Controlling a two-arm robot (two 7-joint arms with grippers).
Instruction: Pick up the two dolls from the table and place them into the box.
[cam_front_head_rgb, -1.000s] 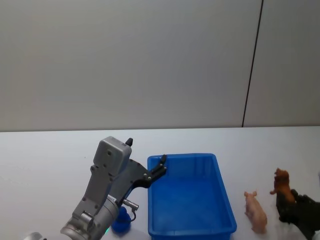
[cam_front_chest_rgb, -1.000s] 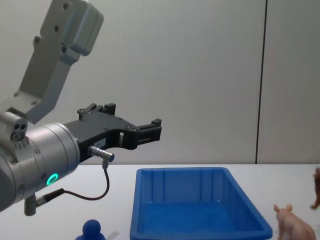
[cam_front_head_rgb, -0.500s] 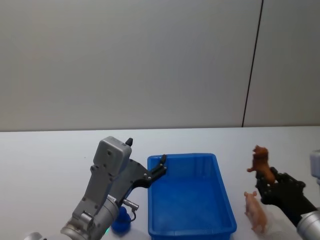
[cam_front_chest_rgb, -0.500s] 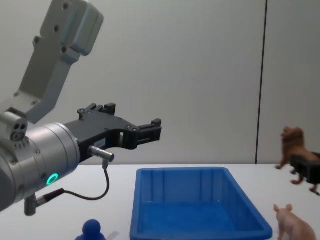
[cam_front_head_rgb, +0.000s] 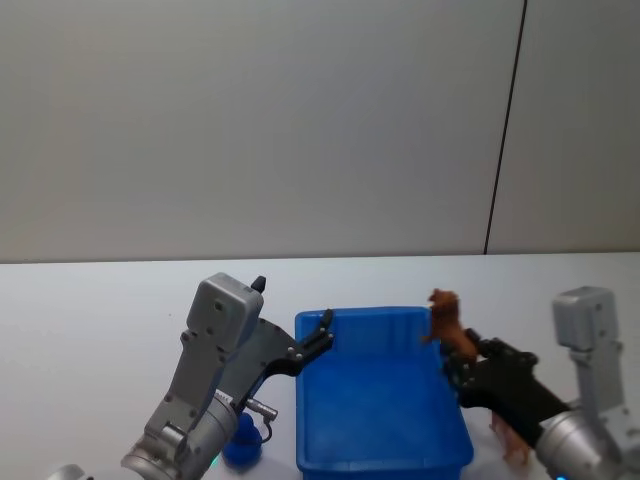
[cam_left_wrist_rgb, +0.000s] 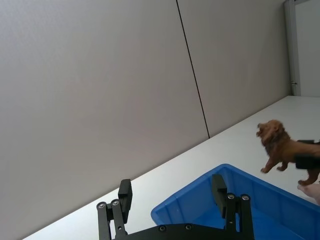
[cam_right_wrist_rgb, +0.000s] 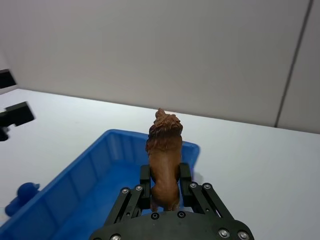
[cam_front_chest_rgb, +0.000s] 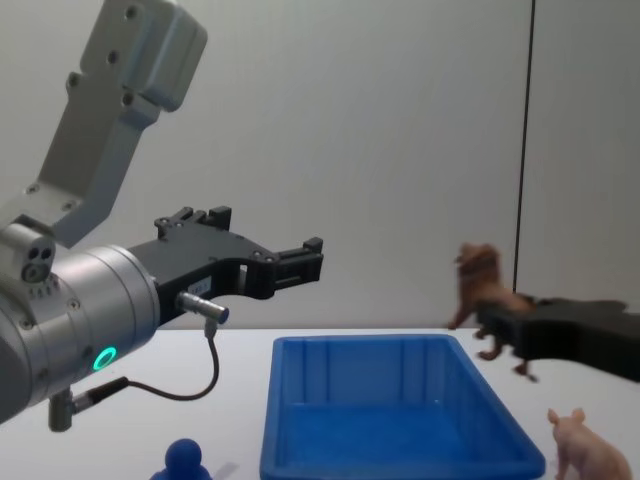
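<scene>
Trouble is likeliest at the release. My right gripper has its fingers closed on the lower body of the brown lion-like toy animal, which stands upright in the grip, lifted clear of the white counter. From the head and chest views I judge the toy to hang about over the far right corner of the bright blue plastic bin, not yet over its floor. If I let go here, it could strike the thick rim and bounce back onto the counter, so it should travel further over the bin first.

The hold is low on the figure, with most of the body above my fingers. A jolt might rock it loose early.

The pale pink pig toy stands on the counter just beside the bin's right wall, beneath my right arm. Dropping that arm carelessly could knock the pig over or push it away.

My left gripper hangs with fingers spread and empty above the bin's left rim. The small dark blue round-headed figure sits on the counter below it.
</scene>
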